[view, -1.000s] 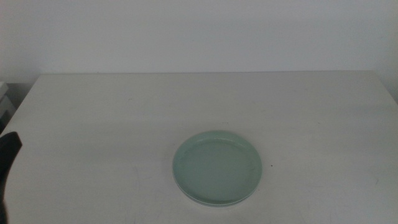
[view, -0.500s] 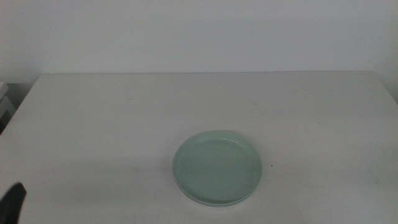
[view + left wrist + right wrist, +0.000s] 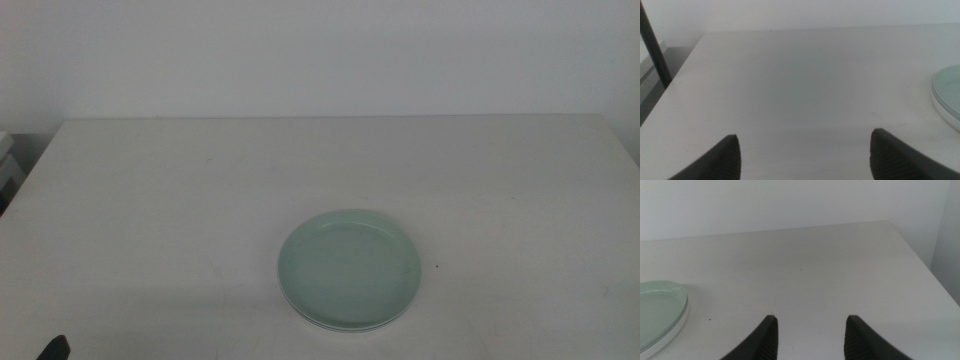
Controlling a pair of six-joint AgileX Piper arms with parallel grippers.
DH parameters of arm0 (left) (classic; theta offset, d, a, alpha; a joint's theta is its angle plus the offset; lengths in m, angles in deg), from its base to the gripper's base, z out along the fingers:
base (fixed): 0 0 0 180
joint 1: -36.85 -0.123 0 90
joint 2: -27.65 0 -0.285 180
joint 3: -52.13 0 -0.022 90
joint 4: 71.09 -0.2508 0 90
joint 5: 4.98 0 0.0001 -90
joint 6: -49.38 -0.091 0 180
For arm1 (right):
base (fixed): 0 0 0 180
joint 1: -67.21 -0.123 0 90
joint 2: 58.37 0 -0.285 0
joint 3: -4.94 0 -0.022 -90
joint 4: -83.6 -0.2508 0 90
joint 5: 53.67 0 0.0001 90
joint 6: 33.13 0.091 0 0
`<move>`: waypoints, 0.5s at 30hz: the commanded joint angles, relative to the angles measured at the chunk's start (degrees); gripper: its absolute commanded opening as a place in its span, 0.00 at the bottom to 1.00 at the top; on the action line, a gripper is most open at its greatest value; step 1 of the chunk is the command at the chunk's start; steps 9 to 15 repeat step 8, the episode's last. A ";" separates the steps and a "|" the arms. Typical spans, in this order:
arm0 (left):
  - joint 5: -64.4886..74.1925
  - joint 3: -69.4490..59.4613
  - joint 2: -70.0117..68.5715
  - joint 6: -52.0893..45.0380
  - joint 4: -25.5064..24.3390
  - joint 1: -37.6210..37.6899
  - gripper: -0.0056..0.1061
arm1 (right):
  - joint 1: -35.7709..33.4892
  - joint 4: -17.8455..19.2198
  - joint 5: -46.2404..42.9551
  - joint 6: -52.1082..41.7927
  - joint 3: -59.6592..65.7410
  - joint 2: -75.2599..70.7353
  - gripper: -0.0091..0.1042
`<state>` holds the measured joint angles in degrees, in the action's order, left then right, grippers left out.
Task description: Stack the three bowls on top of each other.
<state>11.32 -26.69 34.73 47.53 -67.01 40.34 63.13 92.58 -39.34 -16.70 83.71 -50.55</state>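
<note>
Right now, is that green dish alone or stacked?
Stacked: the mint green dish tops a paler rim. How many lie beneath, cannot tell.

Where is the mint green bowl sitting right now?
In the middle view the mint green bowl tops the stack near the table's front edge, slightly right of centre, a pale rim showing under it; each wrist view catches its edge.

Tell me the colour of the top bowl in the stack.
Pale mint green: the top bowl shows best in the middle view.
</note>
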 commanded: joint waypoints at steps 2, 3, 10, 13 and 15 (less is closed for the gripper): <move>-3.74 0.12 -0.92 0.75 0.06 -0.07 0.82 | 0.42 0.50 -3.57 -0.70 -0.26 -0.04 0.40; -3.69 0.12 -0.92 0.75 0.06 -0.07 0.82 | 0.42 0.27 -3.59 -0.70 -0.26 -0.04 0.40; -3.68 0.12 -0.85 0.75 0.06 -0.07 0.82 | 0.37 0.81 -3.59 -0.70 -0.26 0.05 0.40; -3.68 0.12 -0.85 0.75 0.06 -0.07 0.82 | 0.37 0.81 -3.59 -0.70 -0.26 0.05 0.40; -3.68 0.12 -0.85 0.75 0.06 -0.07 0.82 | 0.37 0.81 -3.59 -0.70 -0.26 0.05 0.40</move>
